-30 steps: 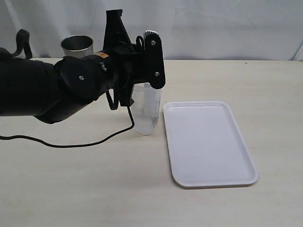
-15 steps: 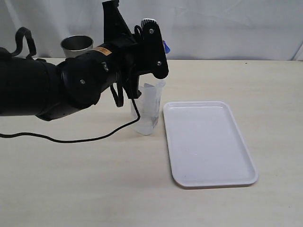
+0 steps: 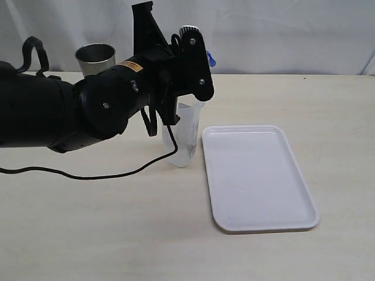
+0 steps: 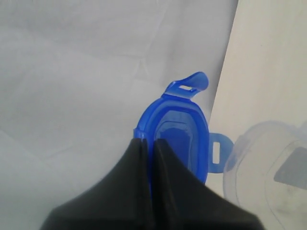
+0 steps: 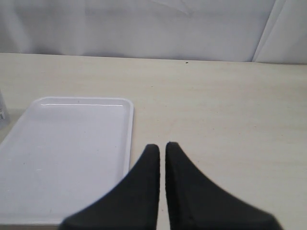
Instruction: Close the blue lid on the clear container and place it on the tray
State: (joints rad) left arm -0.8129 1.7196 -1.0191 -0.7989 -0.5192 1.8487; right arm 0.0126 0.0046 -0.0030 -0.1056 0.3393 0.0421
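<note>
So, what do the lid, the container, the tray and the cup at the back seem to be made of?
Lid: blue plastic, smooth, with thin moulded flaps.
Container: clear plastic, likely; the table shows through its wall.
Tray: white plastic, probably, smooth with a soft sheen.
Cup: metal, it seems, grey and dull-shiny with a bright rim.

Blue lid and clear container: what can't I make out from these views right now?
- Exterior view: the left arm hides the blue lid except a sliver, and part of the mouth of the clear container.
- Left wrist view: the left gripper covers the lid's near edge; the container is blurred and cut off by the frame.
</note>
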